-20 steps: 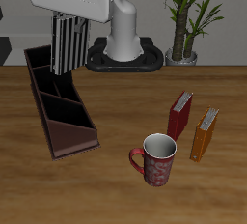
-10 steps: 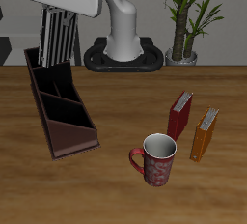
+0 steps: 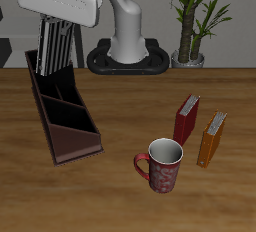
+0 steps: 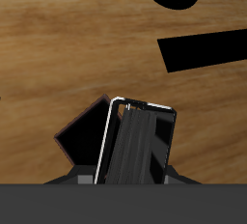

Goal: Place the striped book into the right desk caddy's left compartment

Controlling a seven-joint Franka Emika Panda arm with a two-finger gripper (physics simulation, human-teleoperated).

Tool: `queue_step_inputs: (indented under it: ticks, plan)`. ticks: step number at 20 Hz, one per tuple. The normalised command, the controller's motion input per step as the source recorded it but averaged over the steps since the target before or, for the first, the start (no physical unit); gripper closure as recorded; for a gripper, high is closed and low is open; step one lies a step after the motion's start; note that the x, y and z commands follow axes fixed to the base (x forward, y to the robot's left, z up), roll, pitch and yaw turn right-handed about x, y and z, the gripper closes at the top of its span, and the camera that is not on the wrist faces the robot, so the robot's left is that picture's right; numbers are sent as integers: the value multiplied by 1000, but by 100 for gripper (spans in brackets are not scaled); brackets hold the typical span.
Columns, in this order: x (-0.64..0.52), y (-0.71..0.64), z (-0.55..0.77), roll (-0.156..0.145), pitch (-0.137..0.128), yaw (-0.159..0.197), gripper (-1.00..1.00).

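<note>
The claw (image 3: 57, 21) holds the striped book (image 3: 54, 48) above the right desk caddy (image 3: 62, 116) — compartments bare.

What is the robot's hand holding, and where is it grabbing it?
The gripper holds the thin black-and-white striped book by its top edge, hanging above the long dark brown desk caddy.

The wooden table (image 3: 120, 191) carries the right desk caddy (image 3: 62, 114), a long dark box lying slantwise with its low sloped end toward the table's front edge. A red patterned mug (image 3: 161, 164) stands well apart from that sloped end. Just behind the mug stand a red book (image 3: 186, 119) and, beside it, an orange book (image 3: 211, 139), both upright and slightly tilted
</note>
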Motion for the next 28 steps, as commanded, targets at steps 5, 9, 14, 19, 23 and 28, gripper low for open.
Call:
queue_step_inputs:
  ticks: [5,9,14,19,23,28]
  plan:
    - [-131,37,-157,18,10,23,100]
    - [-56,81,-50,6,-26,52,100]
    - [54,-50,-78,-13,-5,5,100]
    - [120,-5,-151,-3,23,-10,100]
    - [75,72,-213,17,30,-7,100]
    - [113,113,-229,31,23,18,100]
